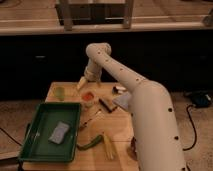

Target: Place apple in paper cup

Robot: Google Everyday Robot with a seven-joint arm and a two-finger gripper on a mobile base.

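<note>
The apple (89,94) is a small orange-red round shape near the back middle of the wooden table. It sits right at the top of the paper cup (88,104), a short whitish cup; I cannot tell whether it rests inside the rim or just behind it. My gripper (81,84) hangs from the white arm, just above and to the left of the apple, close to it but seemingly apart.
A small light-green cup (60,92) stands left of the apple. A green tray (35,127) with a grey cloth (59,132) fills the front left. A dark bar (107,104), a utensil (91,120), a green item (90,145) and yellowish sticks (108,148) lie nearby. My arm (150,120) covers the table's right side.
</note>
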